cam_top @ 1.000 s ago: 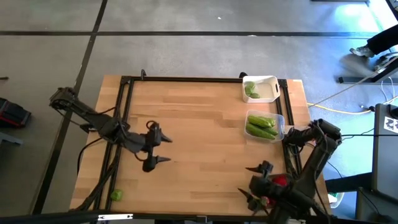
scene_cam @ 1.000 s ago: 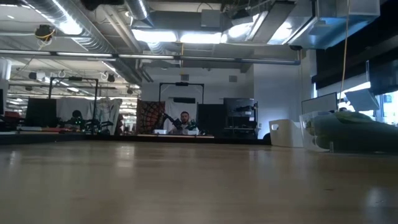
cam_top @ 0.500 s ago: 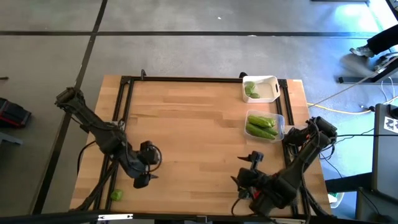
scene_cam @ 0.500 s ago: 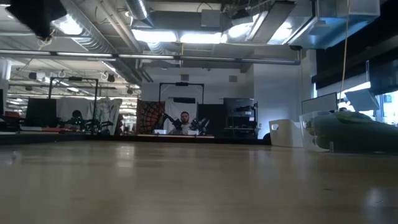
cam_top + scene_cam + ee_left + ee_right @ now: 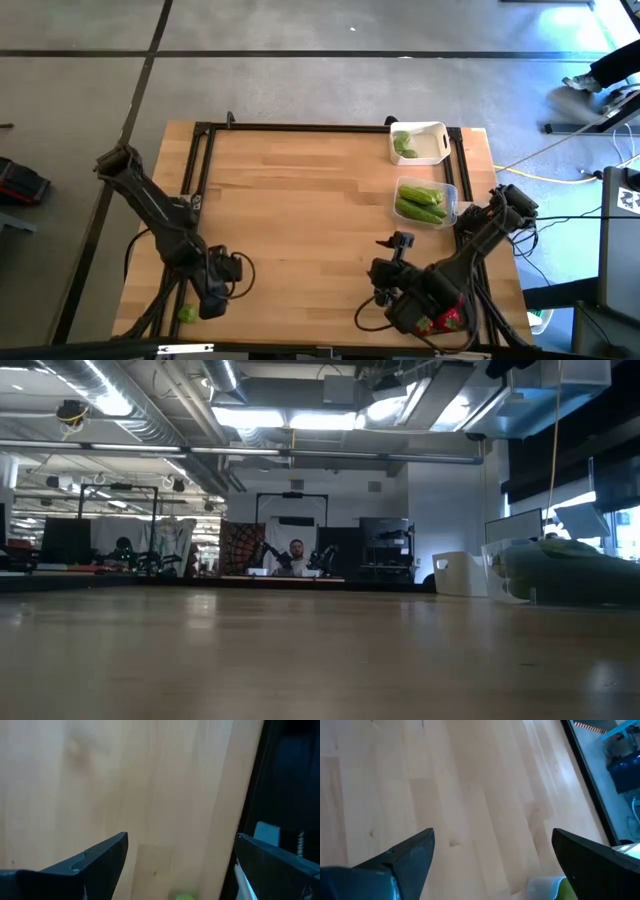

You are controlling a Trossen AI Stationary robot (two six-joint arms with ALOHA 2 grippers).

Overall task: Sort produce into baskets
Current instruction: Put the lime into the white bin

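- Nearest the front edge of the wooden table (image 5: 300, 200), a small green lime-like piece (image 5: 186, 314) lay at the left corner, outside every basket.
- Just beside it, the left gripper (image 5: 222, 287) hung over the wood with its fingers (image 5: 95, 862) spread apart and nothing between them; its wrist view caught the lime-like piece (image 5: 184, 896) at the picture's lower edge, close to the table's black frame (image 5: 270, 780).
- Also at the front, toward the right corner, the right gripper (image 5: 385, 296) sat high over bare wood, jaws wide apart and holding nothing.
- Under that arm, a red tomato-like item (image 5: 447, 319) showed partly, in what seemed a dark basket; the arm hid most of it.
- Farther back along the right edge stood the clear plastic basket (image 5: 449, 192), holding elongated green pods (image 5: 420, 204).
- Beyond that, at the far right corner, the opaque white basket (image 5: 436, 146) held a green lime-like piece (image 5: 403, 147) against its left wall.
- From table height, both baskets appeared at the right, white (image 5: 459, 574) and clear (image 5: 560, 572).
- Well past the table, a person (image 5: 296, 552) sat in the room.
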